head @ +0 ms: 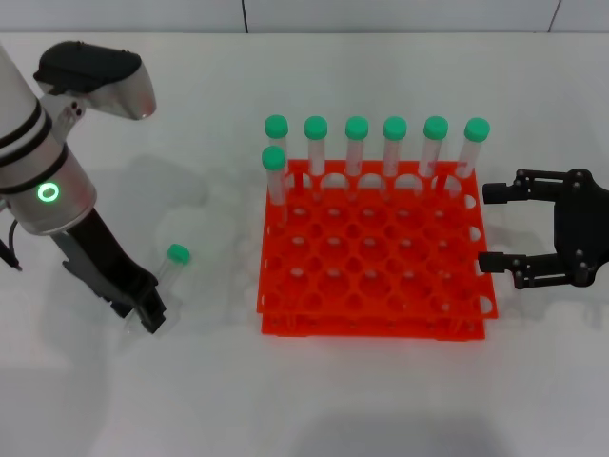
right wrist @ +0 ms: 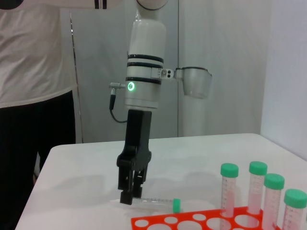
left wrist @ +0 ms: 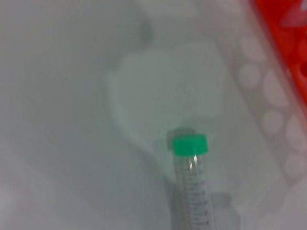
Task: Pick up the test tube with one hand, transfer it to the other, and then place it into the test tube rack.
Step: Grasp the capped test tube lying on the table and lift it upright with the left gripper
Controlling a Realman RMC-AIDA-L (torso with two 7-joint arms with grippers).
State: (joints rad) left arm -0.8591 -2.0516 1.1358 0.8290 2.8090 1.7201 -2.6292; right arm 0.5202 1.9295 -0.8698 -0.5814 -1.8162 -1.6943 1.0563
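The test tube [head: 164, 276] lies flat on the white table left of the test tube rack, its green cap [head: 177, 253] pointing toward the rack. It also shows in the left wrist view [left wrist: 194, 191] and the right wrist view [right wrist: 156, 202]. My left gripper [head: 145, 312] is down at the table on the tube's capless end; it shows in the right wrist view [right wrist: 130, 191]. The orange-red rack [head: 381, 305] stands mid-table. My right gripper [head: 502, 228] is open and empty, hovering just right of the rack.
Several green-capped tubes [head: 395, 143] stand upright in the rack's back row, one more [head: 275, 171] at the far left just in front. A person in a white shirt [right wrist: 33, 52] stands beyond the table's left side.
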